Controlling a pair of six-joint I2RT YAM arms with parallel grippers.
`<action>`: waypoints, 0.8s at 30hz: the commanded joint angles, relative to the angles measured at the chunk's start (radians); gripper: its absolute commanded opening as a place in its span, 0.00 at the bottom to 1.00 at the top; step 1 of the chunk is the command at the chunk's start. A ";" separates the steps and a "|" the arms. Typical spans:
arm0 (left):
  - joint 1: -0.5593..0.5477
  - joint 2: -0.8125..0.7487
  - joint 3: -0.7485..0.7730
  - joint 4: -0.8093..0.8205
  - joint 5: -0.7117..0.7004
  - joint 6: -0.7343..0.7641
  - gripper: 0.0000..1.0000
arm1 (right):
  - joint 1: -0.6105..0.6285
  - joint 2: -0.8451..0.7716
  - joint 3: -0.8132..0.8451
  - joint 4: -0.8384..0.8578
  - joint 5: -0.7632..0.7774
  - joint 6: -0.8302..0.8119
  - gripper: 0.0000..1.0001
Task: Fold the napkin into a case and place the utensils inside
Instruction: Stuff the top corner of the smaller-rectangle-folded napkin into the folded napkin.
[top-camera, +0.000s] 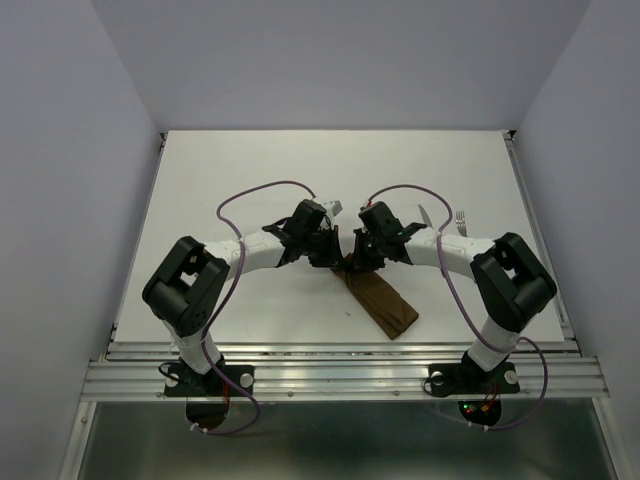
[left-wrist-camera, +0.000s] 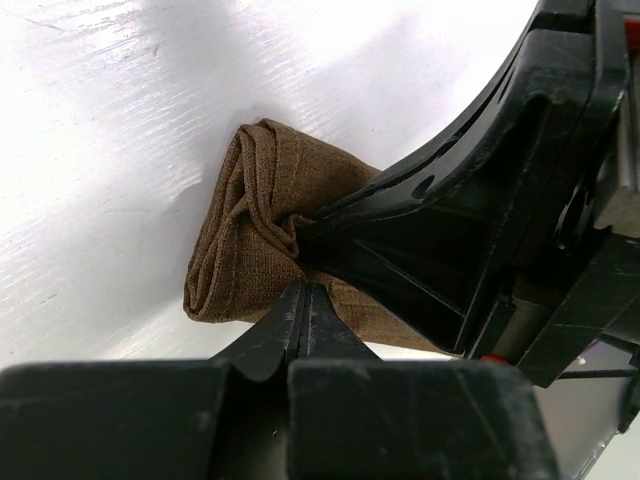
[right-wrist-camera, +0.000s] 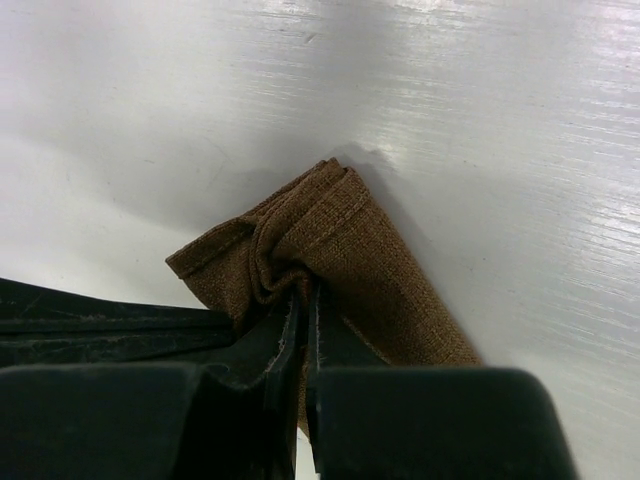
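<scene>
The dark brown napkin (top-camera: 385, 300) lies folded into a narrow strip that runs diagonally between the arms. Both grippers meet at its far end. My right gripper (right-wrist-camera: 305, 290) is shut on the napkin (right-wrist-camera: 340, 235), and the cloth puckers where the tips pinch it. My left gripper (left-wrist-camera: 305, 288) is shut too. Its tips press against the edge of the napkin (left-wrist-camera: 240, 230), with no cloth visibly between them. The right gripper (left-wrist-camera: 300, 232) shows in the left wrist view, biting the bunched cloth. The knife (top-camera: 424, 216) and fork (top-camera: 461, 220) lie on the table behind the right arm.
The white table (top-camera: 250, 170) has a metal rail along its near edge (top-camera: 340, 350). Grey walls close in both sides. Purple cables (top-camera: 260, 195) arch over each forearm.
</scene>
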 joint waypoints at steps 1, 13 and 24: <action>0.007 -0.005 0.022 0.023 0.007 0.028 0.00 | 0.012 -0.042 0.003 0.027 -0.035 0.022 0.01; 0.007 0.004 0.036 0.016 0.014 0.043 0.00 | 0.012 -0.072 -0.069 0.207 -0.156 0.122 0.01; 0.007 0.005 0.042 0.011 0.008 0.051 0.00 | 0.012 -0.114 -0.081 0.213 -0.131 0.148 0.01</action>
